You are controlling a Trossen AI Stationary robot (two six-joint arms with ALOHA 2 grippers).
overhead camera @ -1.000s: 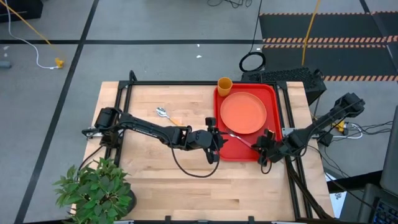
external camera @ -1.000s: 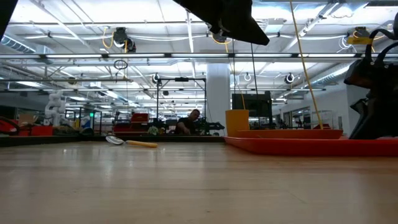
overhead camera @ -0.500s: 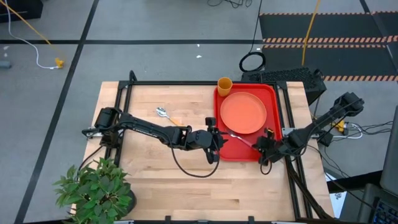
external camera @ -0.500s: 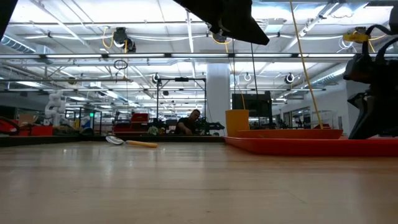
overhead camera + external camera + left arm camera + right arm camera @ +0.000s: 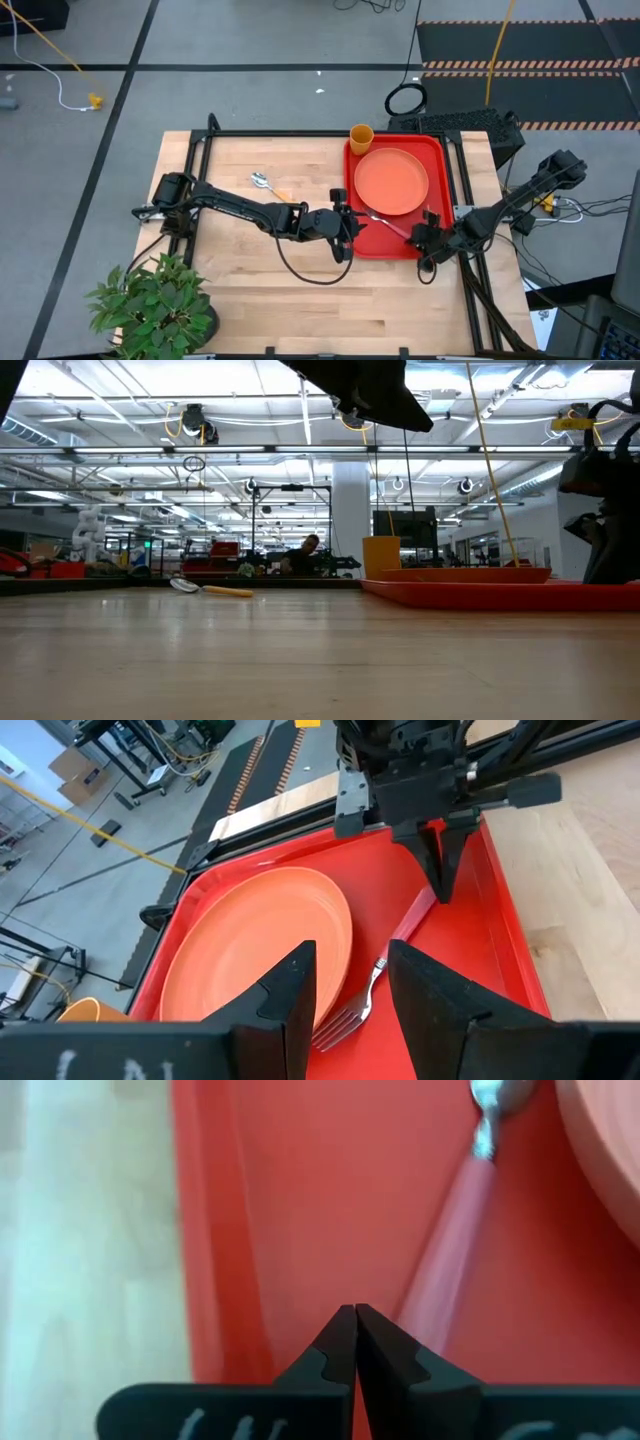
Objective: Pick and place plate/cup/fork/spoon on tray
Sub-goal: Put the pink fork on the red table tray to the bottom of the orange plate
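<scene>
Fork (image 5: 385,222) down flat on the tray (image 5: 438,200), just beside the near edge of the plate (image 5: 391,181), tines toward the plate, pinkish handle toward the tray's near right corner. Cup (image 5: 361,135) upright at the tray's far left corner. Spoon (image 5: 268,184) alone out on the bench (image 5: 250,290), well apart from the tray, bowl away from the orange handle.

Right claw (image 5: 425,232) over the tray's near right corner, at the handle end of the fork; in the right wrist view, fingers (image 5: 340,1350) pressed tip to tip, nothing between them, the fork lying free beyond. Left claw (image 5: 347,225) at the tray's left rim, narrowly parted and holding nothing; its fingers (image 5: 290,995) framing plate and fork in the left wrist view.

Judged from this layout: fork as good as placed, spoon the only piece left.

- Lift the right claw straight up before any sideways travel, so as not to drag the fork handle or nudge it under the plate's rim.
- For the spoon, likely best to use the left arm, the nearer one.
- Come down square across the orange handle, not the rounded bowl, probably slippery.
- Close low against the wood, the spoon being thin and flat.
- Set it down on bare red beside the fork, clear of the plate.

Writing: no brand or label on tableware or tray. Pale marks on the wrist mounts, unreadable.
</scene>
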